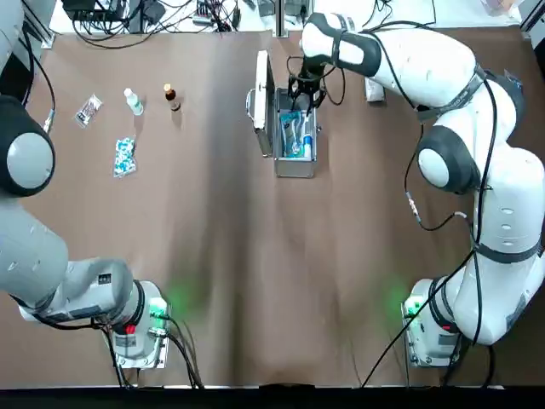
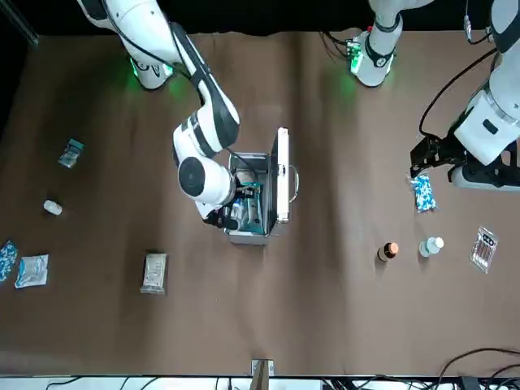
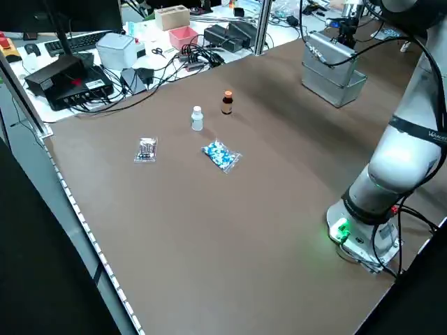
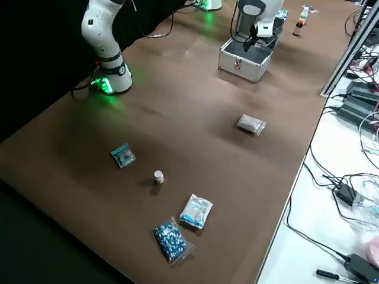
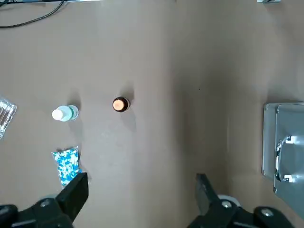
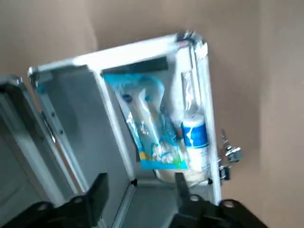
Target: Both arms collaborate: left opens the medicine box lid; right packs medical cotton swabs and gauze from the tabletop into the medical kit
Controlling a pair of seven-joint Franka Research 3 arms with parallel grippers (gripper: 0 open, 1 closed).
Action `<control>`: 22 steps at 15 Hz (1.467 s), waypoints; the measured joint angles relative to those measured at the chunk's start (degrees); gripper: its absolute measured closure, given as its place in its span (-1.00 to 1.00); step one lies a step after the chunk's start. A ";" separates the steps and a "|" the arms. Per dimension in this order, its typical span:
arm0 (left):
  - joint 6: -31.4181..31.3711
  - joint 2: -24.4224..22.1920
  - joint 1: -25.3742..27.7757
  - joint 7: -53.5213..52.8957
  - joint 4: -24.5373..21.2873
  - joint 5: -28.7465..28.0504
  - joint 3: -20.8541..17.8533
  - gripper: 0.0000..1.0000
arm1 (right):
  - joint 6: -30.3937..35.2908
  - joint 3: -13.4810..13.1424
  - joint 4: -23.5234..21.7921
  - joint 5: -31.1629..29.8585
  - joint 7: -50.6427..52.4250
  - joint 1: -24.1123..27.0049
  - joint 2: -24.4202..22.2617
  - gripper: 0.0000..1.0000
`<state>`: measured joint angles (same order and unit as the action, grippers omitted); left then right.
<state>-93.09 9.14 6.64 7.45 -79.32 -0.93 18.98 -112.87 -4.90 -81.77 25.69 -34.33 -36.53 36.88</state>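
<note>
I count two speckled packets (image 4: 170,240), two white packets (image 4: 196,211), one brown bottle (image 3: 227,103), three whitish bottles (image 2: 53,208), one silver case (image 4: 246,64).

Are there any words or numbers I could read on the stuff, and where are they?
"Wa…": white letters on a black strap round the left arm in the left side view; I can't tell the rest.
Blue packet inside the case: marks too blurred to read.
White packet beside the speckled one: print too small to read.
Small packet near the white bottle: too small to read.
I can't make out any numbers.
</note>
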 joint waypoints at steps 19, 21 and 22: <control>-2.59 1.38 -0.08 -0.07 0.17 -0.01 0.68 -0.99 | -8.03 -0.59 -1.08 -16.78 30.71 29.53 1.63 -0.88; -2.59 1.39 0.43 -1.77 0.16 -0.01 0.62 -0.99 | -12.80 0.24 -2.51 -16.81 30.75 28.85 4.71 -0.96; -2.59 1.38 0.49 -1.94 0.17 -0.01 0.61 -0.99 | -13.96 0.43 -2.85 -16.81 30.75 28.47 5.40 -0.96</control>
<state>-95.68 10.52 7.12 5.51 -79.15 -0.95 19.59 -126.82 -4.47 -84.62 8.88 -3.58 -8.06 42.28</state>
